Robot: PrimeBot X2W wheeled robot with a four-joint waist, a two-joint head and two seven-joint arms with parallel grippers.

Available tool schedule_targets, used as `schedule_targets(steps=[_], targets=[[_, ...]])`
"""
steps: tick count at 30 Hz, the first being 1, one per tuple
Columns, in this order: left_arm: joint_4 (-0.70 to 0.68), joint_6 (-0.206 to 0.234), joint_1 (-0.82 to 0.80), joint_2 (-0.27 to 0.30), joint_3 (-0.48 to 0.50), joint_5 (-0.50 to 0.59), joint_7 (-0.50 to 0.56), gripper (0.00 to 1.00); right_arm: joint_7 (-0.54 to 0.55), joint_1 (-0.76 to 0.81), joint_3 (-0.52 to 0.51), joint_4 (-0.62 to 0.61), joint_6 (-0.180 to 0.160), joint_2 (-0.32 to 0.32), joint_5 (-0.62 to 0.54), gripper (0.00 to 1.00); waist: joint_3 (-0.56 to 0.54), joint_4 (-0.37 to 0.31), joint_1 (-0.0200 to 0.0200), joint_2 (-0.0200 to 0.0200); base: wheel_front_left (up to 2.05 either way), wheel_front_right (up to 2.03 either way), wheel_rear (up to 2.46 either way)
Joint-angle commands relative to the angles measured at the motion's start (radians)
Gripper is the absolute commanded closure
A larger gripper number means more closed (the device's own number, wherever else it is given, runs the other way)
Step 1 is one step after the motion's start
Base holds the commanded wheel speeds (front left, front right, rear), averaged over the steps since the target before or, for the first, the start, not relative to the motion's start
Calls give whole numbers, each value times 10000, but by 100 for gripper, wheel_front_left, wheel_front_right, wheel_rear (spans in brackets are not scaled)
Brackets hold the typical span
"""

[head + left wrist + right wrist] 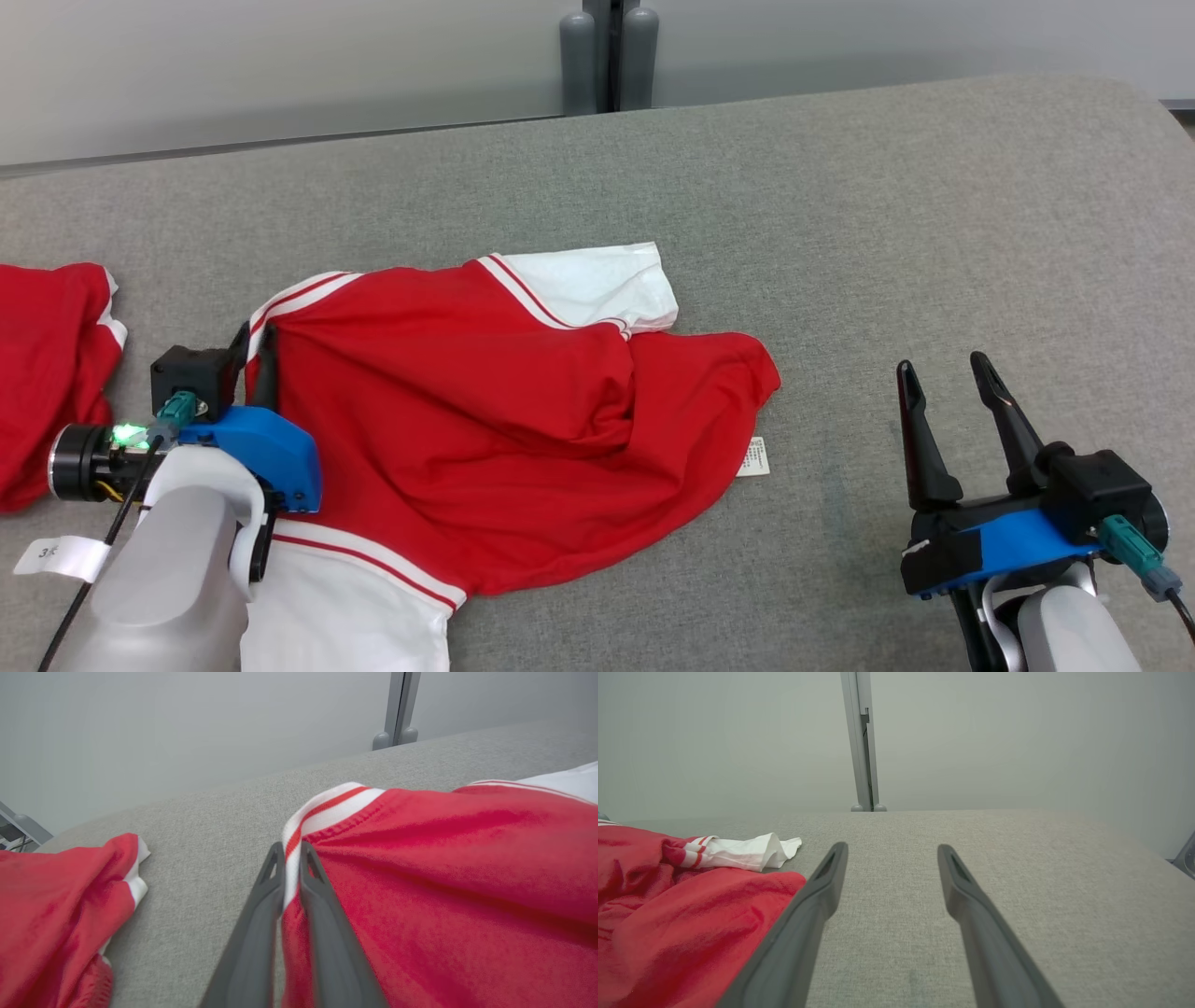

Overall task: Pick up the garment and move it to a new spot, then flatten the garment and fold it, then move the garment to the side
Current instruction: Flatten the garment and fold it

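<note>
Nearest the robot: a white sleeve [345,597] of the garment [467,401] runs off the bottom of the head view, beside the L forearm. Just past it, the L gripper [292,851] is pinched nearly closed on the garment's red/white striped trim [322,812]. The trim runs btwn the two fingers, w/ cloth bunched beside them. Prob. reason: a hemmed edge gives a firm bite for hauling the whole piece. But the gripper is now opening again, letting go of the trim, and most of the cloth lies on the grey padded table [840,187].

Rel. to that claw, the garment body spreads to its right & further out. It's crumpled & lapped over itself, w/ a care label [756,457] peeking out at the right hem. A 2nd red garment [47,373] lies apart on the left. The R gripper [941,366] sits well apart to the right over bare table, fingers wide, holding nothing. Prob. it's parked until flattening needs both arms. Further back, the other white sleeve [597,285] lies flat. At the far edge stands a grey post [609,56].
</note>
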Motion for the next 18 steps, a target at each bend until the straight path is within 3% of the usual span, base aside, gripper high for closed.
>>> schedule_targets(steps=[1,5,11,18], targets=[[-32,78,-64,-19,77,-1,-67,0,-33,-101,12,-1,1,1,5,0,-6,10,-1,0,0,0,0],[-507,256,311,-177,476,-116,-257,0,-33,-12,36,67,1,-1,74,0,-151,125,-1,0,0,0,0],[-3095,625,1657,-282,1726,304,-264,0,-33,128,1,120,1,0,69,0,-498,401,-1,0,0,0,0],[-5724,678,3756,-803,3058,1143,-263,0,-33,349,-59,208,3,-2,57,0,-902,807,-1,0,0,0,0]])
